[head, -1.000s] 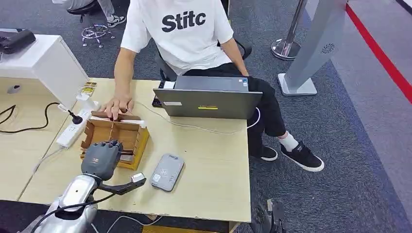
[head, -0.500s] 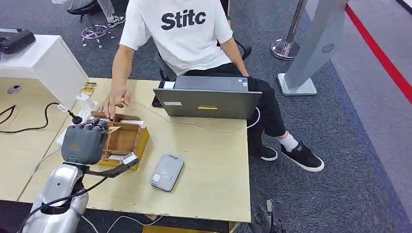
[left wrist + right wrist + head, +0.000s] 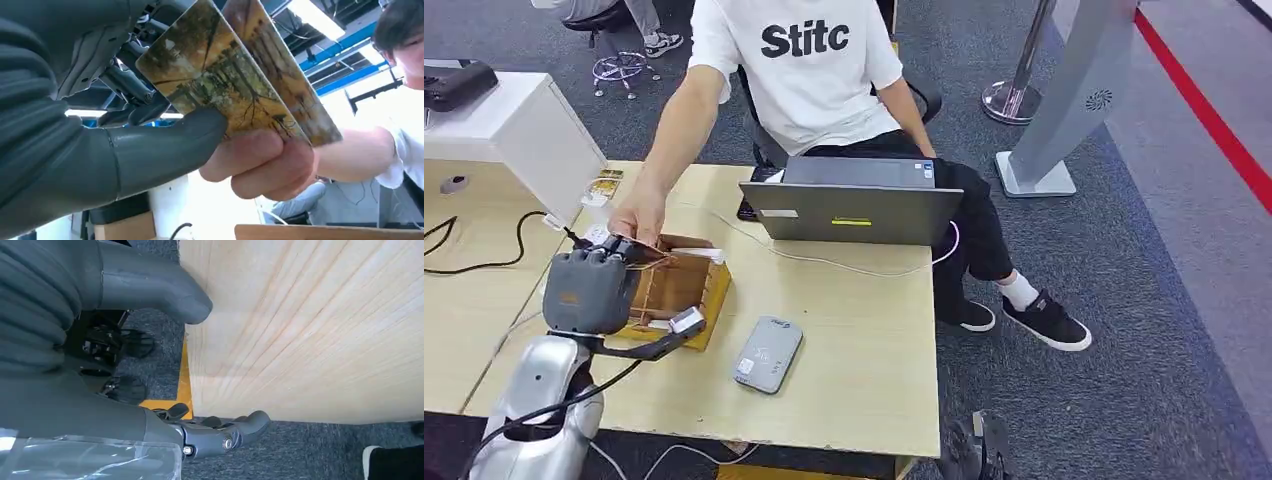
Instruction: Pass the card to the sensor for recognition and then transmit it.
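My left hand [image 3: 589, 290] is raised over the wooden box [image 3: 709, 290], fingers pointing away from me. In the left wrist view its thumb [image 3: 165, 150] presses on a card [image 3: 215, 85] printed with an autumn forest, with the darker fingers behind it. A person's fingers [image 3: 260, 160] hold the same card's far end, and a second similar card [image 3: 300, 100] sits just behind it. The person's hand [image 3: 637, 218] meets my fingertips. The grey card sensor [image 3: 768, 354] lies flat on the table to the right of the box. My right hand [image 3: 60, 365] hangs beside the table with fingers apart, holding nothing.
A grey laptop [image 3: 852, 212] stands at the table's far edge with a cable trailing across the light wooden table [image 3: 864, 340]. The seated person in a white shirt [image 3: 804, 70] is behind it. A white cabinet [image 3: 514, 130] stands at the left.
My left hand rose out of the wooden box. The person's hand lifted off the box's rim and came to my fingertips, taking hold of the card.
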